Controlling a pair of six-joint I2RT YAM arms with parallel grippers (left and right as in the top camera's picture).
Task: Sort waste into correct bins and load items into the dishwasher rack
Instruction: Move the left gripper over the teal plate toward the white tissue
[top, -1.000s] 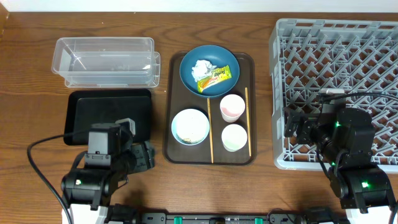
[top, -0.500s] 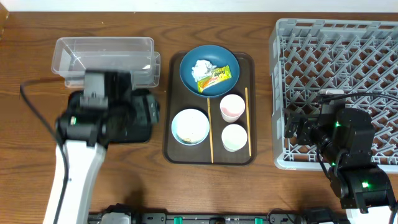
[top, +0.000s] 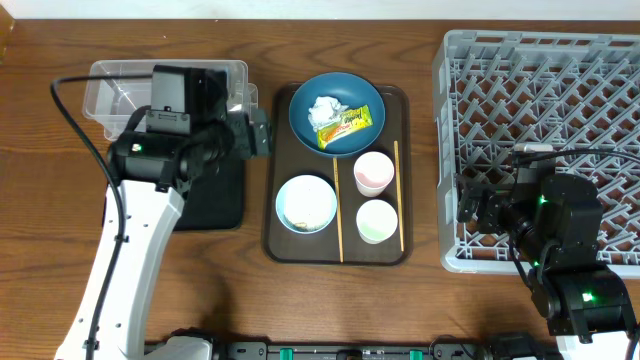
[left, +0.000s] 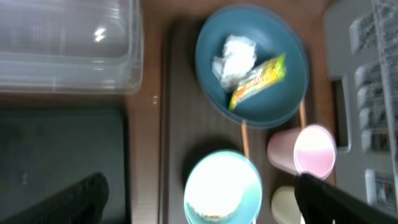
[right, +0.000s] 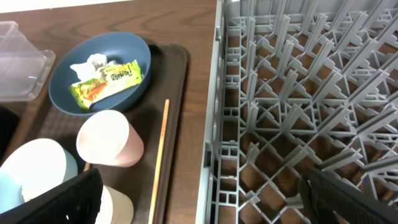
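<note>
On the brown tray, a dark-blue dish (top: 336, 100) holds a crumpled tissue (top: 322, 108) and a yellow-green wrapper (top: 345, 126). In front of it stand a light-blue bowl (top: 306, 203), a pink cup (top: 373, 172) and a pale-green cup (top: 377, 220). Two chopsticks (top: 337, 210) (top: 398, 195) lie lengthwise. My left gripper (top: 262, 132) hangs open and empty at the tray's left rim; the left gripper (left: 202, 196) is behind and to the left of the bowl (left: 222, 186). My right gripper (top: 470, 200) is open and empty over the grey rack's (top: 540, 90) front left corner.
The clear tub (top: 120, 95) stands at the back left, with the black tray (top: 215, 205) in front of it, partly under my left arm. The brown serving tray (top: 395, 255) lies between these bins and the rack. Bare wood runs along the front edge.
My left arm has risen from the table's front and swung back and right, over the black tray to the brown tray's rim, its jaws opening wider. The right arm has not moved.
</note>
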